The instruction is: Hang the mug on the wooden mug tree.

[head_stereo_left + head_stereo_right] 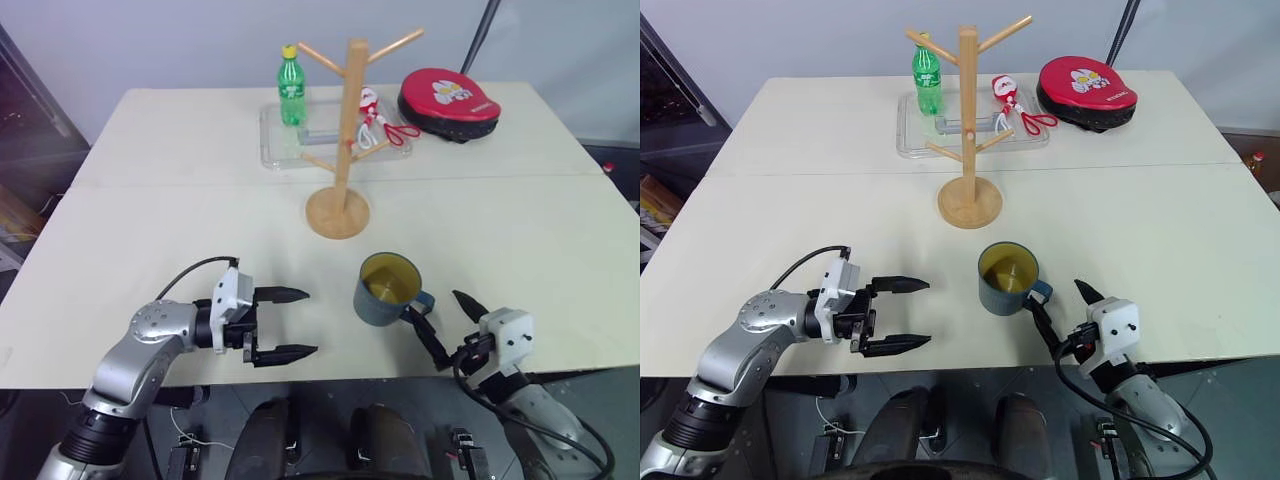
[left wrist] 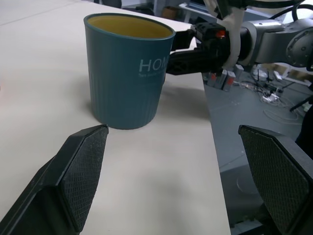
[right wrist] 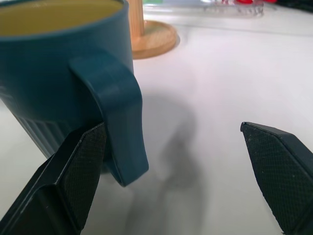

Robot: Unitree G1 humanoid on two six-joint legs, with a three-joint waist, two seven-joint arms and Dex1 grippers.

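The dark blue-grey mug (image 1: 383,292), yellow inside, stands upright near the table's front edge, its handle (image 1: 424,300) turned to the right. My right gripper (image 1: 432,303) is open at that handle; in the right wrist view the handle (image 3: 120,112) sits just ahead of one finger (image 3: 73,171), partly inside the gap. My left gripper (image 1: 308,322) is open, level, pointing right toward the mug (image 2: 128,73) from a short way off, with nothing between its fingers. The wooden mug tree (image 1: 347,130) stands on its round base behind the mug, its pegs bare.
Behind the tree lie a clear tray (image 1: 275,140) with a green bottle (image 1: 291,88), a red and white item with red scissors (image 1: 385,125), and a red pad (image 1: 448,100). Both grippers hover close to the table's front edge (image 1: 330,375).
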